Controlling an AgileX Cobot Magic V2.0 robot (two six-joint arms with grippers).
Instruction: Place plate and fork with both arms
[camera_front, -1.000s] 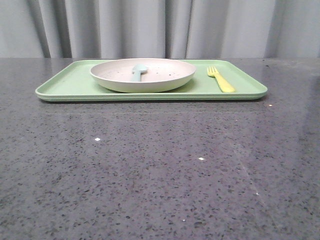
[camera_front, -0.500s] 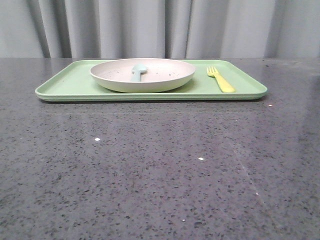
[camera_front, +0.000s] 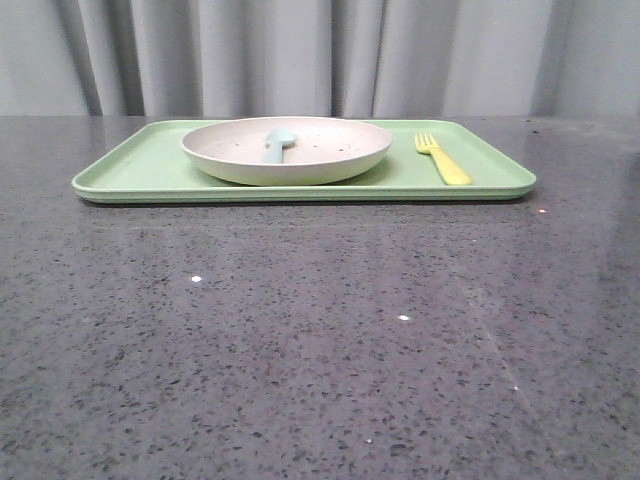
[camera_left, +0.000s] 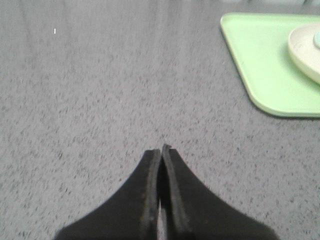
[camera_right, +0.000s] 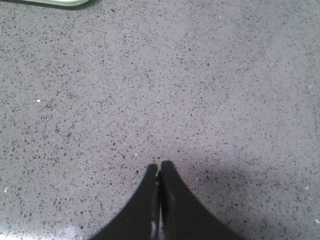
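Nearest to me, both arms hang low over bare speckled grey table (camera_front: 320, 340), well short of anything they need. The left gripper (camera_left: 161, 150) has its jaws pressed together with nothing between them, and the right gripper (camera_right: 160, 167) is pinched closed and empty too. Neither shows in the front view.

Farther back sits the light-green tray (camera_front: 130, 170), lying flat across the far half of the table. The plate (camera_front: 286, 150) rests on it, a little left of centre, upright and level. The fork (camera_front: 442, 160) lies on the tray just to the plate's right, apart from it, tines pointing away and handle toward the near edge.

The plate looks stiff, light and smooth, so I'd guess it will be slippery. Its raised rim on the left side seems the only sensible place to pinch, and the jaws must open first. The fork looks like thin hard plastic, very light, lying flat against the tray. That leaves little to get under, so I would take it across the handle, near its near end, where it is clear of the plate.

A pale blue spoon (camera_front: 276, 145) lies inside the plate and could slide or tip out if the plate is tilted. Behind everything hangs a grey curtain (camera_front: 320, 55).
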